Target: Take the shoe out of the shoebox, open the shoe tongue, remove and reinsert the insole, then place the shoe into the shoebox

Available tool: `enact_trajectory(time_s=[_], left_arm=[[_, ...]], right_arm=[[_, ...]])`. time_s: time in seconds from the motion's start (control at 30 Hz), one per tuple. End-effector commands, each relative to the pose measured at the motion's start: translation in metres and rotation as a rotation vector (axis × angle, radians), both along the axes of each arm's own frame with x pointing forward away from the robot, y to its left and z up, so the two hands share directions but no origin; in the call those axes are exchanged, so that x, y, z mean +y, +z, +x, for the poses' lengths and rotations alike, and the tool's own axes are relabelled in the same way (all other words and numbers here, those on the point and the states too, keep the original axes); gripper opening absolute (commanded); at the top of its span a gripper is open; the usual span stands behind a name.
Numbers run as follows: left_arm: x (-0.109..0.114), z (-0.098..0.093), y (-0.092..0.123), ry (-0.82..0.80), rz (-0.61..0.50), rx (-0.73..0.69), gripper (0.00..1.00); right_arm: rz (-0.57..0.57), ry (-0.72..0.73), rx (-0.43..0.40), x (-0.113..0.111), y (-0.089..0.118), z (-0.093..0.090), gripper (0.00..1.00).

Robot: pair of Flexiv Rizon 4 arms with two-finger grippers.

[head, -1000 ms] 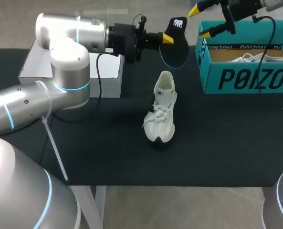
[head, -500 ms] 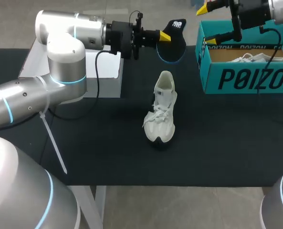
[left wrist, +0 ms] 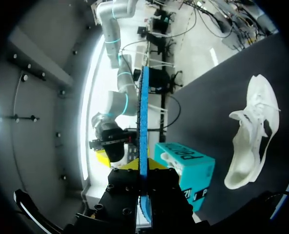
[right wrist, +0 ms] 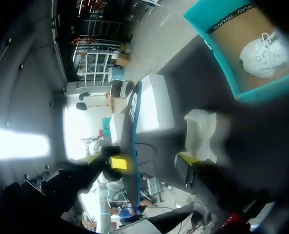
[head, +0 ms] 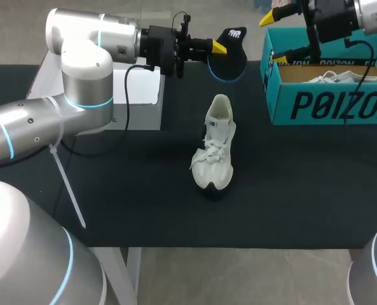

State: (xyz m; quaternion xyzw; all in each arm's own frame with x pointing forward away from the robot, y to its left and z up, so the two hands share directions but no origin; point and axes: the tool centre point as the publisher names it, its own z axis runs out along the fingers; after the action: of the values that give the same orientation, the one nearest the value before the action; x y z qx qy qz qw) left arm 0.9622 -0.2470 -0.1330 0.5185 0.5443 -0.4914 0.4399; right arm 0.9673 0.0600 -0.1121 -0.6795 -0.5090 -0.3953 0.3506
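A white sneaker (head: 215,143) lies on the black table, toe toward the front edge; it also shows in the left wrist view (left wrist: 251,131). My left gripper (head: 217,47) is shut on a dark insole (head: 231,46), held in the air behind the sneaker. Seen edge-on, the insole (left wrist: 143,117) rises from between the left gripper's fingers (left wrist: 143,168). My right gripper (head: 274,37) hangs open at the teal shoebox's (head: 328,101) left end, nothing between its fingers. From the right wrist, the insole (right wrist: 132,141) stands ahead of the open right gripper (right wrist: 139,161).
A second white shoe (head: 341,77) lies inside the teal shoebox (right wrist: 217,27). A white box (head: 140,98) sits at the back left under my left arm. Bare black table surrounds the sneaker.
My right gripper's fingers have spread wider and it has shifted slightly beside the shoebox. My left arm has held the insole almost still.
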Motion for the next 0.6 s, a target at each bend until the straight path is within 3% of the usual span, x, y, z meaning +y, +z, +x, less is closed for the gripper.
enact_trajectory(time_s=[0.03, 0.2, 0.43, 0.6], left_arm=[[-0.001, 0.001, 0.0, 0.0, -0.001, -0.001, 0.0], [-0.001, 0.001, 0.0, 0.0, -0.001, -0.001, 0.0], [-0.001, 0.001, 0.0, 0.0, -0.001, -0.001, 0.0], [-0.003, -0.002, 0.025, 0.056, -0.034, 0.152, 0.0]], right_arm=[[-0.035, -0.005, -0.008, -0.003, 0.001, -0.002, 1.0], [-0.141, 0.006, -0.03, -0.004, -0.01, -0.008, 1.0], [-0.143, 0.004, -0.036, 0.0, -0.015, -0.011, 1.0], [-0.137, 0.003, -0.033, 0.002, -0.015, -0.011, 1.0]])
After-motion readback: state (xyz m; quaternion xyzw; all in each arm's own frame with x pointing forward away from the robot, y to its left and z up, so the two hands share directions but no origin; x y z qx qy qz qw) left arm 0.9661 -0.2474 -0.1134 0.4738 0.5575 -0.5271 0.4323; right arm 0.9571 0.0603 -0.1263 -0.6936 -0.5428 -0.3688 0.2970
